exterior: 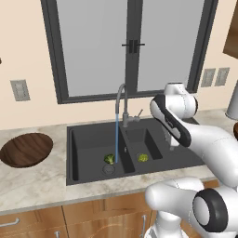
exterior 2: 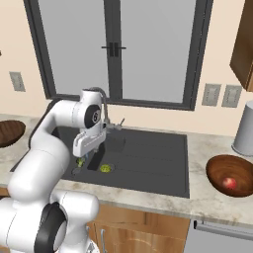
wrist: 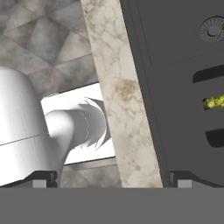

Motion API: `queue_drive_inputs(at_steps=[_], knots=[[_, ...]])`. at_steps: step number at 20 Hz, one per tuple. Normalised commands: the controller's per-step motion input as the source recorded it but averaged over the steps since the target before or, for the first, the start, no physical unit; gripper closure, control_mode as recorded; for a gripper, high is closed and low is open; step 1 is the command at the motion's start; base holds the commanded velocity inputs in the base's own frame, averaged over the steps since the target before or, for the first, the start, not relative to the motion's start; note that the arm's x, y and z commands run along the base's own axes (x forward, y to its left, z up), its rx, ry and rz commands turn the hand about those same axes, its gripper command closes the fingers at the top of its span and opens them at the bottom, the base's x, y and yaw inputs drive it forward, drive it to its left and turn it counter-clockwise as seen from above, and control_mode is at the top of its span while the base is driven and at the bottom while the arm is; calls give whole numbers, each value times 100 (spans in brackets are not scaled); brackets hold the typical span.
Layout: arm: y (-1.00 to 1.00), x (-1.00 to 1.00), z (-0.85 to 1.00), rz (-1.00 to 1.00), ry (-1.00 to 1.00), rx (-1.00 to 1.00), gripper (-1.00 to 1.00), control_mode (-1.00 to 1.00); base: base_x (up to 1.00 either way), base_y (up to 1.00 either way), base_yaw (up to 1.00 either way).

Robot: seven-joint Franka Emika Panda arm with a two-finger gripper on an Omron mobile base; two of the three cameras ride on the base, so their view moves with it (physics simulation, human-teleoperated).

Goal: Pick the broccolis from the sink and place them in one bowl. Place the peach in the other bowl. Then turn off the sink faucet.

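Broccolis lie in the sink (exterior: 83,153), a matte black double basin set in a pale marbled counter (exterior: 32,181) below a large window (exterior: 125,46). Two wooden bowls flank it: the left bowl (exterior: 25,149) holds nothing, while the right bowl (exterior 2: 230,175) already contains the peach (exterior 2: 229,183). The white arm (exterior: 204,144) reaches over the right part of the sink, with the gripper (exterior 2: 84,157) held high near the sink's front edge; its jaws are spread wide and hold nothing. The sink faucet (exterior: 122,104) rises at the back rim, and a thin blue stream of water (exterior: 116,139) runs from its spout into the left basin. One broccoli (exterior: 109,159) rests on the floor of the left basin beside the round grey drain (exterior: 108,169), close to the stream; the second broccoli (exterior: 142,158) rests on the floor of the right basin, just across the divider.

Step in hand, as judged: the first floret pick, with the peach part done and the faucet yet to be turned off. For a sound grasp, centre the spread fingers over one floret, descend vertically clear of the divider and basin wall, and close only once the fingertips straddle the floret near the basin floor. The lumpy floret may roll if one finger touches it first.
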Motion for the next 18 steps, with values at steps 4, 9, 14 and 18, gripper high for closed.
queue_drive_inputs(at_steps=[4, 9, 14, 18], knots=[[0, 0, -12, 0, 3, 0, -100, -100, 0, 0, 0], [0, 0, -11, 0, 4, 0, -100, -100, 0, 0, 0], [0, 0, -9, 0, 3, 0, -100, -100, 0, 0, 0], [0, 0, -7, 0, 1, 0, -100, -100, 0, 0, 0]])
